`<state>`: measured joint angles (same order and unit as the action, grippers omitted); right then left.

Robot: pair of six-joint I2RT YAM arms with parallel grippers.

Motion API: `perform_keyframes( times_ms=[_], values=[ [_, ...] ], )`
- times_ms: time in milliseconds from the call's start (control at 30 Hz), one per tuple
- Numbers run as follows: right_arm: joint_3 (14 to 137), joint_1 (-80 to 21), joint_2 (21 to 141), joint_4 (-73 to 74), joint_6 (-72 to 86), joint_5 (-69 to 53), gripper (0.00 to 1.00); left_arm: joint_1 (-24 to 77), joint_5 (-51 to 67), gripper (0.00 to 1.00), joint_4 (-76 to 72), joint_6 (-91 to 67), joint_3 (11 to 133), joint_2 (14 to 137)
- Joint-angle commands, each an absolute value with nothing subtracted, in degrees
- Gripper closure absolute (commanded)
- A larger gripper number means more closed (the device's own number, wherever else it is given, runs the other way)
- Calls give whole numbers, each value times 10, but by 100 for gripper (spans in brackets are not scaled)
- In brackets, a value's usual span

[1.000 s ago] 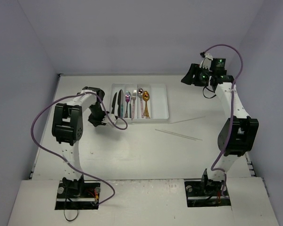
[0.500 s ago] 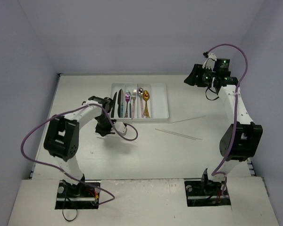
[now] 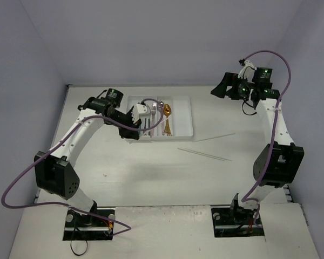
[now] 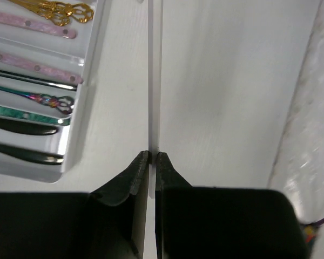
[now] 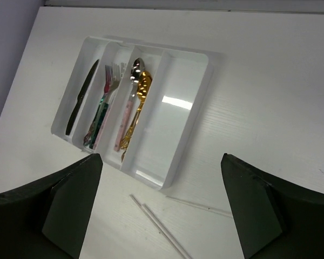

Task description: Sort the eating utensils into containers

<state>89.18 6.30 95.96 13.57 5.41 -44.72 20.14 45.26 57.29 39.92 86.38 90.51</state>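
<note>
White tray (image 3: 182, 116) | left gripper (image 4: 153, 156) pinching pale chopstick (image 4: 155, 81) | right gripper (image 5: 161, 156) agape

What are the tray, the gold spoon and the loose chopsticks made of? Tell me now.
The tray is likely glossy white plastic: a bright glare patch sits on its floor. The gold spoon is probably polished gold-coloured metal: its bowl shines. The loose chopsticks are thin, pale and matte: plastic or wood, I cannot tell.

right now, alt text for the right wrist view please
A white cutlery tray lies on a white table, holding a black knife, forks and spoons in three compartments, the fourth bare. Pale chopsticks lie nearer the camera, between the open right fingers.
</note>
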Motion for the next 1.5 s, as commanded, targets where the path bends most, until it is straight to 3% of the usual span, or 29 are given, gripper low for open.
perform_keyframes(
  times_ms=[0, 167, 267, 600, 1000, 1200, 1300, 1367, 1400, 1467],
  values=[
    [947, 19, 938, 105, 62, -538, 10, 191, 561, 100, 443, 114, 870, 896],
    [983, -74, 956, 105, 65, -582, 12, 191, 554, 100, 215, -161, 812, 879],
    [993, -111, 970, 104, 77, -581, 14, 193, 529, 100, 113, -248, 784, 865],
    [1023, -200, 1033, 70, 138, -560, 20, 195, 522, 100, 59, -285, 772, 864],
    [1035, -220, 1090, -32, 249, -588, 44, 197, 511, 100, 47, -269, 758, 859],
    [1046, -230, 1111, -44, 261, -598, 65, 198, 503, 100, 45, -261, 753, 858],
    [1050, -232, 1116, -48, 265, -602, 92, 198, 503, 100, 48, -258, 754, 860],
    [1049, -230, 1115, -48, 264, -600, 100, 198, 496, 90, 62, -250, 758, 861],
    [1048, -228, 1115, -48, 264, -600, 100, 196, 489, 60, 73, -248, 761, 861],
    [1047, -215, 1112, -47, 261, -597, 100, 191, 480, 26, 94, -236, 767, 859]
  ],
)
